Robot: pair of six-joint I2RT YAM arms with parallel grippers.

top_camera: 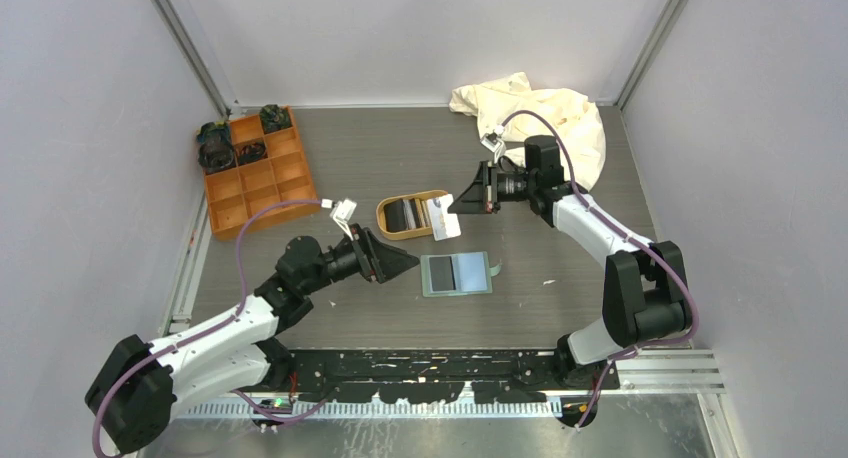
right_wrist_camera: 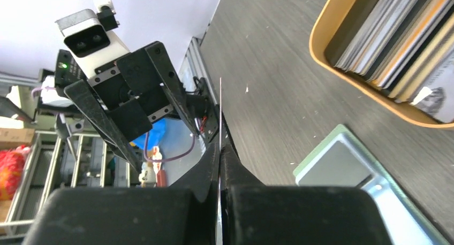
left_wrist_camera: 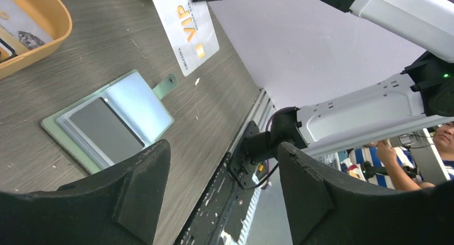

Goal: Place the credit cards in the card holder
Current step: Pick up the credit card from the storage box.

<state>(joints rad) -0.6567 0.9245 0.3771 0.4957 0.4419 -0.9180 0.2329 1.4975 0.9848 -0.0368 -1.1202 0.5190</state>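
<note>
The left gripper point(top_camera: 400, 261) is hovering with its jaws spread and nothing between them, just left of the card holder point(left_wrist_camera: 165, 86). The holder is lying unfolded mid-surface, with a dark card point(left_wrist_camera: 104, 130) and a pale blue card point(left_wrist_camera: 136, 100) resting on its inner face. Further right, the right gripper point(right_wrist_camera: 220, 151) is pinching a white VIP card point(left_wrist_camera: 187, 28) by one edge above the tan oval tray point(top_camera: 384, 216), where more cards are sitting.

With so thin a bite, the card is probably risking a twist or slip during lowering. The unpinned holder may be sliding away once a card edge pushes at a slot, and the grippers are working close enough to bump.

The dark wood-grain surface point(top_camera: 560, 288) is carrying an orange compartment box point(top_camera: 255, 173) far left and a cream cloth point(top_camera: 540, 113) far right, with plain pale walls point(top_camera: 80, 128) enclosing it.
</note>
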